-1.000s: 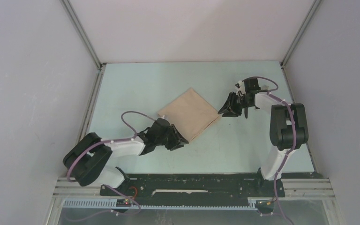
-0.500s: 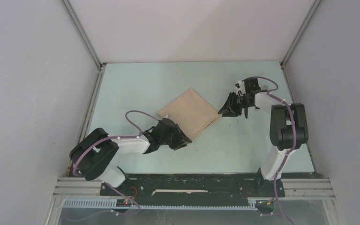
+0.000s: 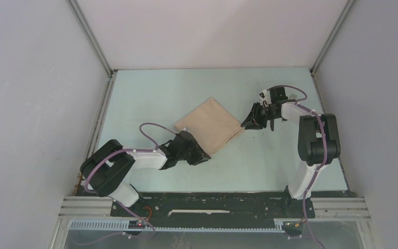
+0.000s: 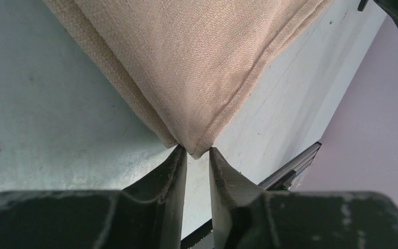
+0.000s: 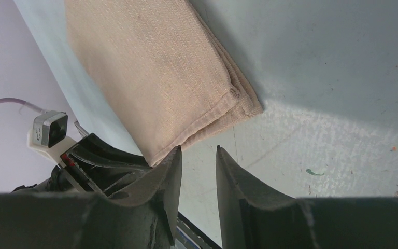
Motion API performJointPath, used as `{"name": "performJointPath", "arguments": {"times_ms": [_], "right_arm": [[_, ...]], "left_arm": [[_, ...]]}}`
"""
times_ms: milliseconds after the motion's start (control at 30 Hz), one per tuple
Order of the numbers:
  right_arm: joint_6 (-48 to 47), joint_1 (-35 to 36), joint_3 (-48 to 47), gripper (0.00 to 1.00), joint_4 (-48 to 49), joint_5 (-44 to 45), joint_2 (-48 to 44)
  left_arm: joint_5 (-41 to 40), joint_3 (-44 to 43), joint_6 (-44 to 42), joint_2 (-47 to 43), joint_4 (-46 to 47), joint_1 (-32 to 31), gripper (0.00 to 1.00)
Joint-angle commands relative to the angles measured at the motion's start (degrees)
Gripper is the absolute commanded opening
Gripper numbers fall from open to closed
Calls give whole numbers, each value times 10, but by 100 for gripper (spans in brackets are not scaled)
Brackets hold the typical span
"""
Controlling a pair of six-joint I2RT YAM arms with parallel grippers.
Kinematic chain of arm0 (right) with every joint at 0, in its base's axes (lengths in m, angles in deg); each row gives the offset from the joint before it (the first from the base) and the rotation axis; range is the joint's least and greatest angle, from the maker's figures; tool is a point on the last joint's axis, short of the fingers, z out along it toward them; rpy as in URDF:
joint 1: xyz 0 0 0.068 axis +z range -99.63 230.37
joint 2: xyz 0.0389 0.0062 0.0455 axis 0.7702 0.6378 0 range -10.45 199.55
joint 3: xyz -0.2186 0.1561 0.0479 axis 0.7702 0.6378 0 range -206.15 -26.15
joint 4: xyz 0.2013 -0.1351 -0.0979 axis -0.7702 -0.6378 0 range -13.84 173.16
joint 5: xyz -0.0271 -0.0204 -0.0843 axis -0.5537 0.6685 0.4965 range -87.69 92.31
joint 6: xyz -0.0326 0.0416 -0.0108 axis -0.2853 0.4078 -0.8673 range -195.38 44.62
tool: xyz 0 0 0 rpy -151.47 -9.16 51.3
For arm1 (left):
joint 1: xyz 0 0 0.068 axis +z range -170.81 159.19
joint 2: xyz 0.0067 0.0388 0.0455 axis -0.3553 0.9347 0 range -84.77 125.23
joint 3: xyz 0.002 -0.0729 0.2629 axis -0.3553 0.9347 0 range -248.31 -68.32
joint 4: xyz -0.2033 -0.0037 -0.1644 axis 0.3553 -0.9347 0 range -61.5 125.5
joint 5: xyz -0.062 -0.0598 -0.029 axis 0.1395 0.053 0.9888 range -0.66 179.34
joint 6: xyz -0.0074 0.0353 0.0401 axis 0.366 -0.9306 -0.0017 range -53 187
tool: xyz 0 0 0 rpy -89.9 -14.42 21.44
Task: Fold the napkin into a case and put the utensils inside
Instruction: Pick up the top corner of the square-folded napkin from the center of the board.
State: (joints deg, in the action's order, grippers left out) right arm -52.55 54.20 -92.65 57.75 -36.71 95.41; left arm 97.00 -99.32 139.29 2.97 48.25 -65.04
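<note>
The beige napkin [image 3: 210, 125] lies flat as a diamond on the pale green table, folded into several layers. My left gripper [image 3: 203, 157] is at its near corner. In the left wrist view the corner tip [image 4: 196, 150] sits right at the mouth of the narrow gap between the left gripper's [image 4: 198, 151] fingertips, and the jaws are still apart. My right gripper [image 3: 249, 122] hovers just off the napkin's right corner [image 5: 249, 106], open with only bare table in the right gripper's [image 5: 199, 149] gap. No utensils are in view.
White walls with aluminium posts [image 3: 90, 39] enclose the table on three sides. The black base rail [image 3: 212, 205] runs along the near edge. In the right wrist view, the left arm's black gripper and its small camera [image 5: 49, 129] show beyond the napkin.
The left arm has slid forward to the napkin's near corner and its jaws have narrowed around the tip. The right gripper has stayed in place, with its jaws slightly narrower.
</note>
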Motion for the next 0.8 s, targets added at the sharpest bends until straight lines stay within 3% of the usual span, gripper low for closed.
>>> {"name": "performJointPath", "arguments": {"times_ms": [0,300,767], "right_arm": [[-10,0,-21,38,18,-2,0],[-7,7,-55,37,-4,19,35],[-5,19,-80,39,-2,24,88]], "left_arm": [[-9,-16,3,-12,7,3,23],[-7,4,6,-24,8,5,10],[4,14,13,-9,29,5,10]]}}
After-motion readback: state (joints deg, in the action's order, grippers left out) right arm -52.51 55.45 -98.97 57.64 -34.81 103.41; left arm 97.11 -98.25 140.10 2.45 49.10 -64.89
